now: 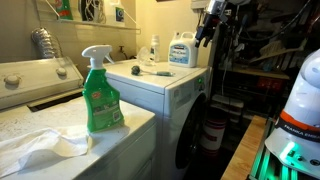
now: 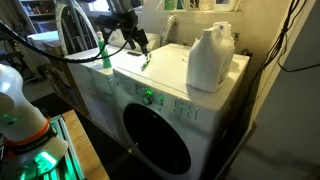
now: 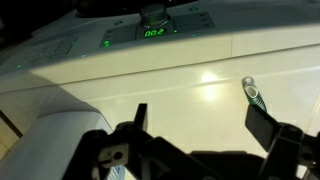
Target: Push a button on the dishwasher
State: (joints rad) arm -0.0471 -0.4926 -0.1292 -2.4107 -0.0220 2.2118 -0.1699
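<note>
The washing machine is a large white box with a flat top [image 2: 170, 70] and a dark round porthole door [image 2: 155, 145]; it also shows in an exterior view [image 1: 170, 85]. Its front control panel has a lit green button [image 2: 148, 97] and, in the wrist view, a green display [image 3: 153, 33] beside green lights [image 3: 108, 42]. My gripper [image 2: 140, 45] hangs above the top's front part, close to the panel. In the wrist view its two fingers [image 3: 200, 120] are spread wide over the white top and hold nothing.
A white jug [image 2: 210, 60] stands on the washing machine top. A small green-and-white object [image 3: 253, 92] lies by my right finger. A green spray bottle [image 1: 100, 95] and a cloth [image 1: 40, 145] are on the neighbouring surface. A white machine with a raised back panel [image 1: 35, 78] stands beyond.
</note>
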